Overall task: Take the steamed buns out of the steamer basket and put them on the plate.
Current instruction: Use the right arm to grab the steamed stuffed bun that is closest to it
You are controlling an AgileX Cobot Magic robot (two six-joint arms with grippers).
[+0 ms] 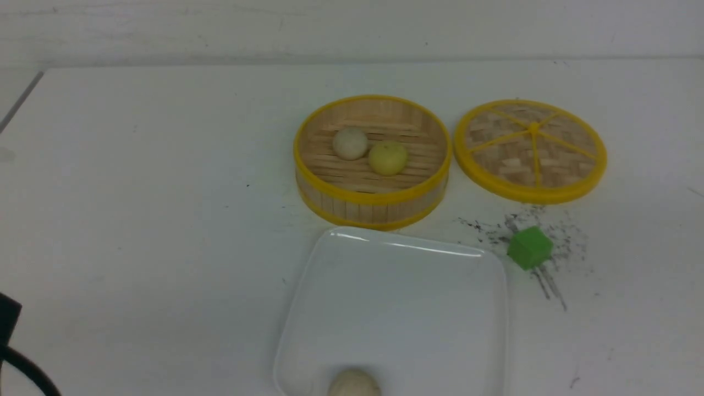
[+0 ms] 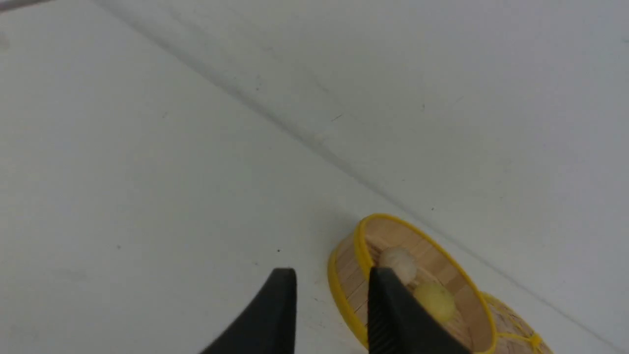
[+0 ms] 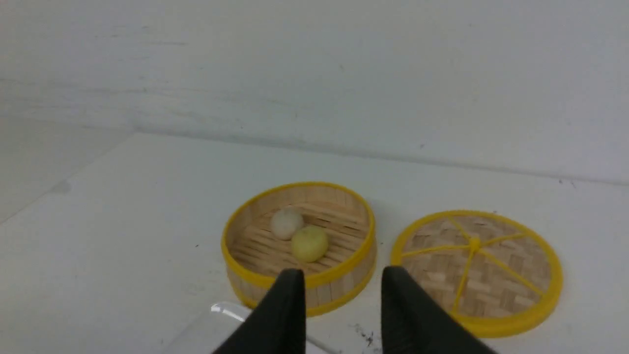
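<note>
An off-white bun (image 1: pixel 350 143) and yellow bun (image 1: pixel 388 158) sit in the basket (image 1: pixel 374 201); a third bun (image 1: pixel 353 384) lies on the plate (image 1: pixel 396 297). The left gripper (image 2: pixel 332 275) and right gripper (image 3: pixel 343 275) are empty, fingers apart.

Yellow-rimmed wooden-slat steamer basket (image 1: pixel 373 212) is open above; bare white table (image 1: pixel 137 220) at its 9 o'clock, woven yellow-spoked disc (image 1: pixel 531 148) at 3, green cube (image 1: pixel 529 247) at 4
</note>
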